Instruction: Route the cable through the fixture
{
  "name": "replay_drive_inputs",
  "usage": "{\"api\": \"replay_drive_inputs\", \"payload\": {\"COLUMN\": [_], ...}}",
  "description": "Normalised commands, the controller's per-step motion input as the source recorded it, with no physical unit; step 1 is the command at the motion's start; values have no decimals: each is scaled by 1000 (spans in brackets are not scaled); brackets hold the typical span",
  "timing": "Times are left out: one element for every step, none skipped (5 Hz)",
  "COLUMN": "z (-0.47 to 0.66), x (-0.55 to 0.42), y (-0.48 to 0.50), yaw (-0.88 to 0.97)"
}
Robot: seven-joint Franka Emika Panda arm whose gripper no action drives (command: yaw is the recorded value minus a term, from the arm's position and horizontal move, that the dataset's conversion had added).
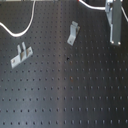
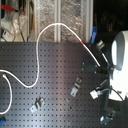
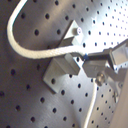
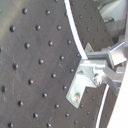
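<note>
- Underneath everything lies a flat black metal tabletop (image 1: 75,95), matte and drilled with a regular grid of small round holes, seen in both exterior views.
- A long, thin white cable (image 2: 55,27) with a braided, rope-like surface curves in a high arch across the back of the tabletop in the second exterior view, carrying a short red band near where it descends toward the arm.
- Another stretch of the same cable runs along the second exterior view's left edge and bends in a loop low on the board.
- Three small bent clips of bright silver metal stand bolted to the board: a first silver clip (image 1: 21,54) toward the first exterior view's left, a second silver clip (image 1: 73,33) near its middle, and a third silver clip (image 3: 62,62) close in front of the wrist cameras.
- The white and grey robot arm (image 2: 117,65) stands at the second exterior view's right.
- Its end effector (image 3: 92,67) is nearly closed, its grey metal fingers pinching the white cable just beside the third silver clip.
- From that grip, in the first wrist view, the cable arcs up and away in a smooth hook, passing over the clip's angled face, though whether it touches the clip cannot be told.
</note>
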Motion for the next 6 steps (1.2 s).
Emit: {"api": "replay_drive_inputs", "payload": {"z": [95,99,90,72,25,56], "x": [-38,-76,-141,-176,-42,-42], "y": [-209,-277,-363,-344,-64,-56], "yaw": [471,557,563,571,357,180]}}
